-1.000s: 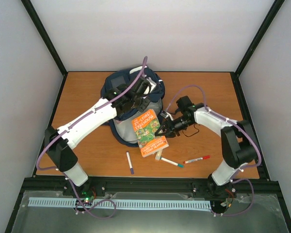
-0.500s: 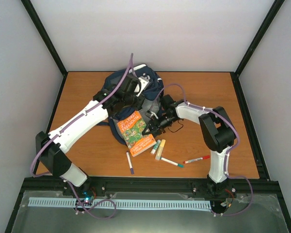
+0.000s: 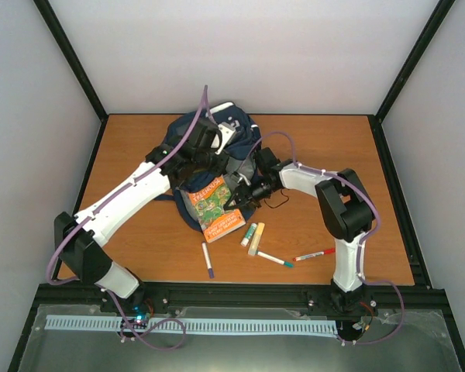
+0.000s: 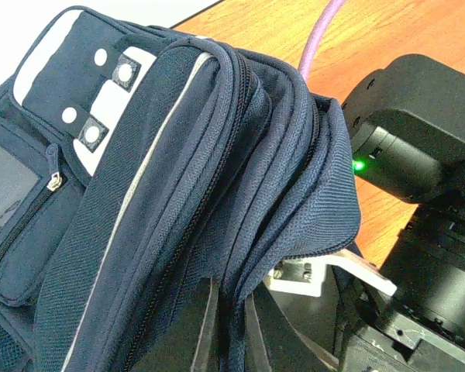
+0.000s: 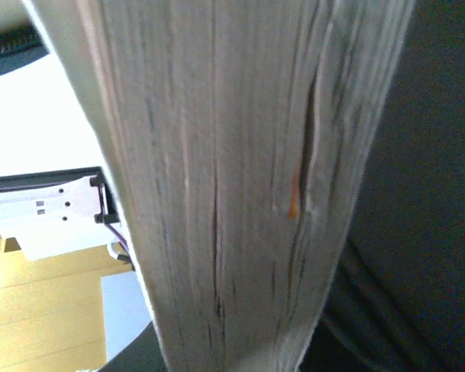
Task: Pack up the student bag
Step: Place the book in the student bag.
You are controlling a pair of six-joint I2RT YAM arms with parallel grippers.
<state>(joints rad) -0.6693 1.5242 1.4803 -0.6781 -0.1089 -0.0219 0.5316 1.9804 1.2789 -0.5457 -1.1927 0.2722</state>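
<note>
Left pincer [image 4: 229, 325] pinching blue bag [image 4: 163, 201] edge, cloth squeezed between my fingers. Bag sits at far middle of table [image 3: 333, 155]. Right pincer [image 3: 242, 195] clamped on book [image 3: 211, 203]. Book tilted, leaning on bag front. Page edges fill right wrist view. Pens [image 3: 208, 260] lie nearby on table.

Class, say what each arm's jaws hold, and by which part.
Left gripper: the student bag, by a fabric fold at its opening. Right gripper: the orange book, by its page-edge side.
</note>
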